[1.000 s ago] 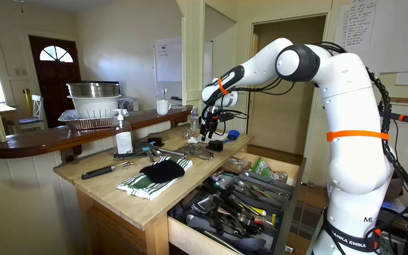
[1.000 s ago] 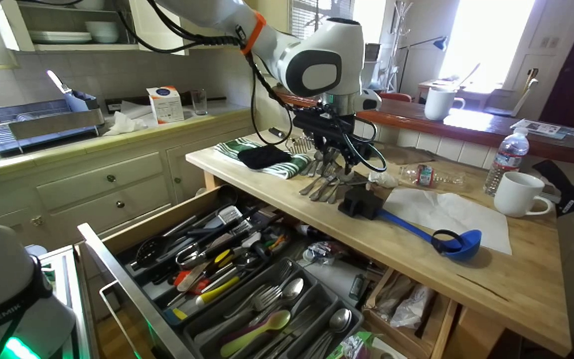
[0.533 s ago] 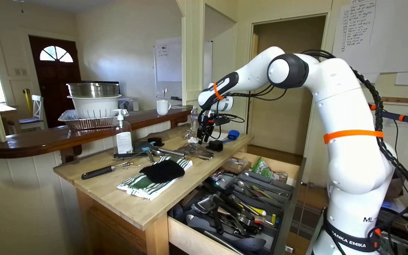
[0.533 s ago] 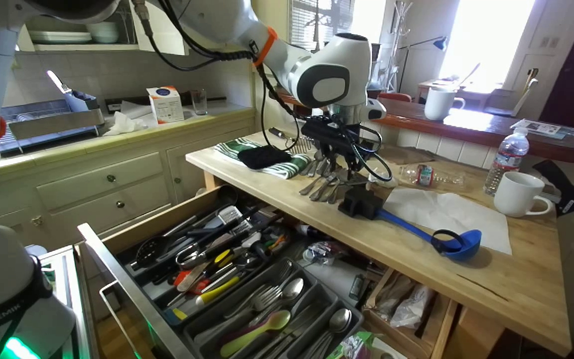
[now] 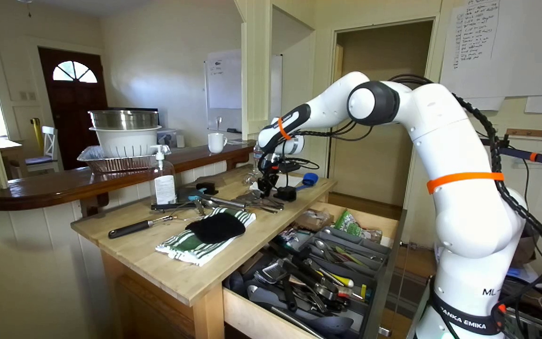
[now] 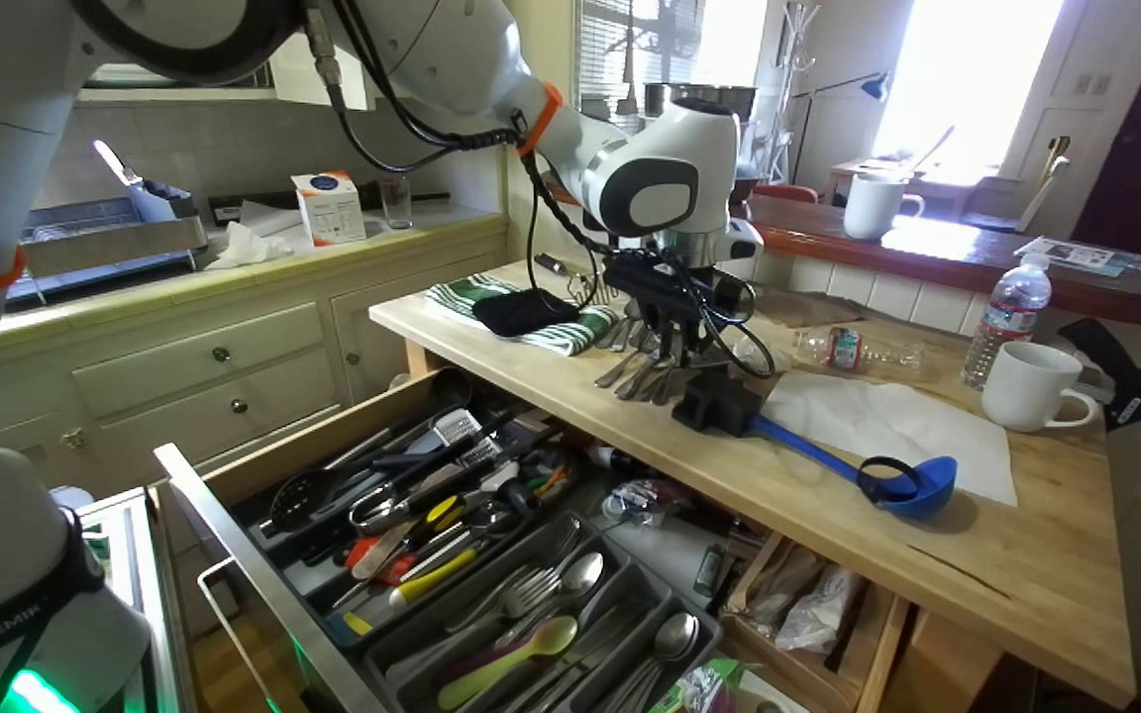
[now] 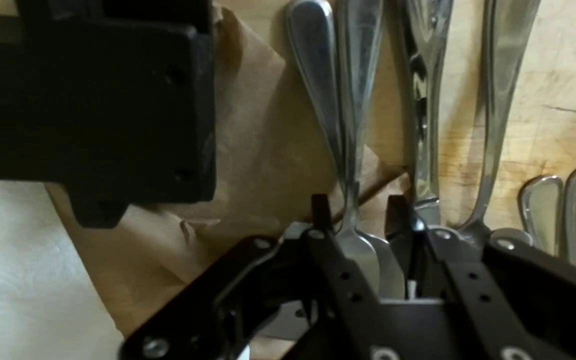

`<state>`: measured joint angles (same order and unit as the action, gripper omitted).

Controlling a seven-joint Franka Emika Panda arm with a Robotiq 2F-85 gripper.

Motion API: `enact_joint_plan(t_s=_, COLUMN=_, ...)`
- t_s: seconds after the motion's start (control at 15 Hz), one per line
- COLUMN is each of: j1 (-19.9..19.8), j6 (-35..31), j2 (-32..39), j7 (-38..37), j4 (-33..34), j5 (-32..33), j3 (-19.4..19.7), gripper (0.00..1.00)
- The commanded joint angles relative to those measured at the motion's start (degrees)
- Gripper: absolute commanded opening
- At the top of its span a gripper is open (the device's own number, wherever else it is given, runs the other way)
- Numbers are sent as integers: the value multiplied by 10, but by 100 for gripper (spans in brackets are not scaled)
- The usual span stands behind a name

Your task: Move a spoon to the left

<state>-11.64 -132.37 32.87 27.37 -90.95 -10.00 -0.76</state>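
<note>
In the wrist view two metal spoons lie overlapped, a front spoon [image 7: 360, 252] partly covering a second spoon [image 7: 393, 275]. Their handles point toward the top of the picture. My gripper [image 7: 357, 207] is open, its fingertips on either side of the spoon necks with gaps left and right. Part of the bowls is hidden by the gripper. In an exterior view my gripper [image 6: 677, 355] is low over the cutlery pile [image 6: 630, 381] on the wooden counter. It also shows low at the counter in an exterior view [image 5: 265, 192].
A black block [image 6: 719, 401] with a blue ladle [image 6: 912, 487] sits close beside the gripper. A knife [image 7: 425, 100] and another utensil [image 7: 500, 85] lie right of the spoons. Brown paper [image 7: 273, 125] lies underneath. A striped towel [image 6: 580, 332] and the open drawer [image 6: 263, 564] are nearby.
My gripper has moved down to the cutlery on the counter. In an exterior view it has also shifted slightly left. The cutlery looks unmoved.
</note>
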Motion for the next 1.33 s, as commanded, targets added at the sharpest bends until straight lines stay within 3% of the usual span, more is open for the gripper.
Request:
enact_joint_plan(t_s=0.0, j1=-10, j6=23, j2=18, j7=-6, j4=26, j5=1, j3=-11, gripper=30)
enact_joint_plan(t_s=0.4, j1=-11, j6=31, j2=26, j7=-5, j4=36, j5=2, j3=-14, gripper=26)
enact_joint_plan(t_s=0.67, j1=-11, j6=39, j2=27, j7=-5, j4=39, j5=3, j3=-14, gripper=2)
enact_joint_plan(t_s=1.27, j1=-11, j6=25, j2=5, j7=1, j4=16, j5=2, j3=-16, gripper=2)
